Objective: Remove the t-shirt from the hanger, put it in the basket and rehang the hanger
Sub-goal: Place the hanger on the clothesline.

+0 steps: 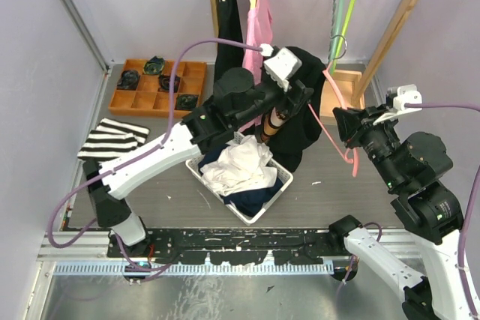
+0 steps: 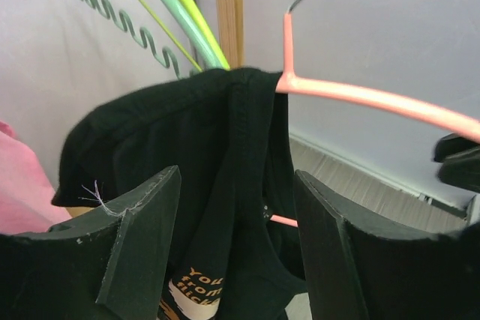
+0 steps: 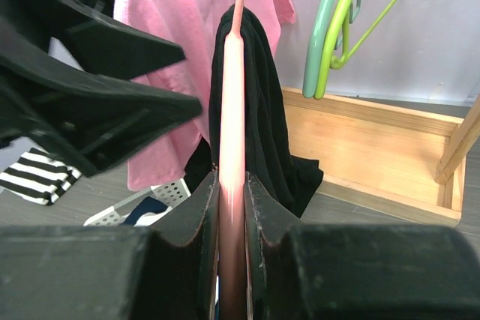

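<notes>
Right gripper pinches the pink hanger, left gripper spread; black t-shirt half off, draped over its left end

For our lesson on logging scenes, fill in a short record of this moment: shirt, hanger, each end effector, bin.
t-shirt: black, draped over one arm of the hanger
hanger: pink, other arm bare
left end effector: open, facing the t-shirt
right end effector: shut on the hanger's bare arm
bin: on the table near the t-shirt, white and dark clothes inside
</notes>
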`<action>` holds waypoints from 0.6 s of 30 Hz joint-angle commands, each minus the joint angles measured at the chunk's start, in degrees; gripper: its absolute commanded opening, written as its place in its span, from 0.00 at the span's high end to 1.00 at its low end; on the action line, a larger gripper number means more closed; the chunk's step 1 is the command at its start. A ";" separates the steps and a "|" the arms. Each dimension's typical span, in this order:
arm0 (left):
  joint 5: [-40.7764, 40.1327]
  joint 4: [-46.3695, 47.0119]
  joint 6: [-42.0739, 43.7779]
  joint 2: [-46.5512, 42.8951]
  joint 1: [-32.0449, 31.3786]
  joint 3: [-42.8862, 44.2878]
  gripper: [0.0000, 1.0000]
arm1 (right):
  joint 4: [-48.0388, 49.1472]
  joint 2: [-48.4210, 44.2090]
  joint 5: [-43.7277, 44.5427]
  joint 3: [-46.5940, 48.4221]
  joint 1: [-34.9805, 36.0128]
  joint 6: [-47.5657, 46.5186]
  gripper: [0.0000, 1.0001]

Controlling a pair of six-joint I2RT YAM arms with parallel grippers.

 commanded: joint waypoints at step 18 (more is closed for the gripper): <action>-5.51 3.93 3.95 5.83 0.97 2.95 0.86 | 7.79 -1.48 -1.68 2.50 -0.13 -1.05 0.99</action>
